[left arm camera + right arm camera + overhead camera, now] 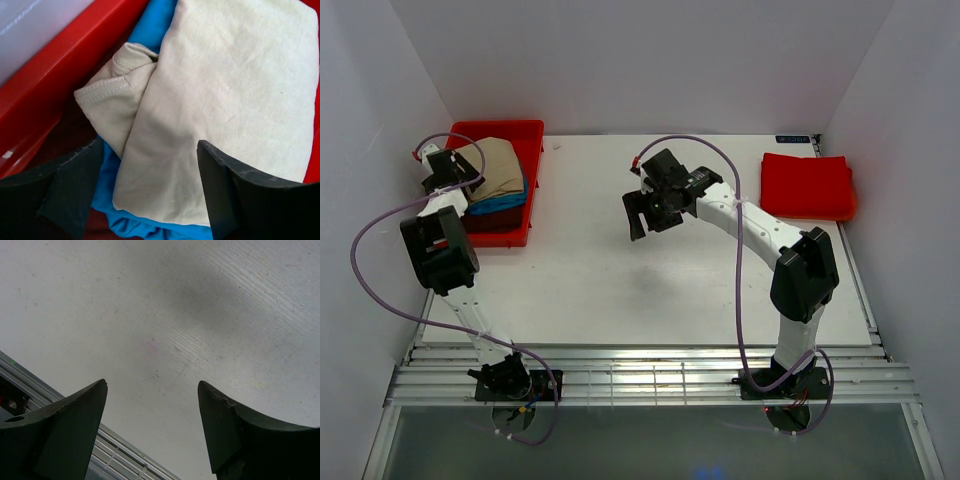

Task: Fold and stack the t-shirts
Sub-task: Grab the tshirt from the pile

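Note:
The tan-beige t-shirt (498, 166) lies on the blue t-shirt (500, 203) inside the red tray (525, 135) at the far left. My left gripper (453, 172) is open right over them; in the left wrist view its fingers straddle the tan shirt (220, 100), with the blue shirt (150, 225) showing beneath. The red t-shirt (807, 186) lies folded on the table at the far right. My right gripper (650, 215) is open and empty above the bare table middle, nothing between its fingers (70, 425).
White walls close in the table on the left, back and right. A ribbed metal rail (650, 375) runs along the near edge by the arm bases. The tray's red wall (60, 65) rises just left of my left gripper.

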You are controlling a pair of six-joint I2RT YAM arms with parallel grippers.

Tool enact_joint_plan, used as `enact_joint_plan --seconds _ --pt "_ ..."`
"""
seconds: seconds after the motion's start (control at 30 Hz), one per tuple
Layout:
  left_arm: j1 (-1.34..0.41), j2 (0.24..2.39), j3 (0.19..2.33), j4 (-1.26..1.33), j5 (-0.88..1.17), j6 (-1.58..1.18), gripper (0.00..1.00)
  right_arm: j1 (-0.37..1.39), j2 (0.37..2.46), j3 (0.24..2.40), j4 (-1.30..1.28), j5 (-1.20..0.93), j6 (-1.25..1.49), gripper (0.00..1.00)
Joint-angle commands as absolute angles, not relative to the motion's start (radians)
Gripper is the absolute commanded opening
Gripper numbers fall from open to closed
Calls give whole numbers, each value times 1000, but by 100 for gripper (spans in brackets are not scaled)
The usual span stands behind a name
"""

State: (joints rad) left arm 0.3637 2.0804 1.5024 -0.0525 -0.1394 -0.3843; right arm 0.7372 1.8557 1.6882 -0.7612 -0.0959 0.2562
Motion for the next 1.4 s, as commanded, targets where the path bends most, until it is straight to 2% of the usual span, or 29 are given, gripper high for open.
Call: enact_joint_plan --seconds 0.0,0.2,0.63,0.8,0.93,1.17,1.3,1.37 --pt "353 1984 1480 -25 -132 -393 84 739 1858 1730 -773 -89 250 79" --pt "316 1956 1497 -41 -153 -383 92 739 1864 1729 -773 -91 253 78" --pt "293 1950 1485 -49 -181 -377 92 741 1868 1729 -784 -83 253 78" --pt "293 1878 1396 18 -193 -374 93 742 1881 1740 -785 -89 253 78" --pt "293 1971 1479 -52 -172 -365 93 741 1887 1749 -792 -91 250 77" --pt "293 2051 1502 -47 -166 -364 93 741 1871 1727 -796 -78 249 77" --pt "293 2083 1526 -66 -164 -364 90 741 1871 1726 -802 -69 250 77" --pt "293 2088 1528 -68 -169 -365 82 741 1873 1732 -805 -66 249 77"
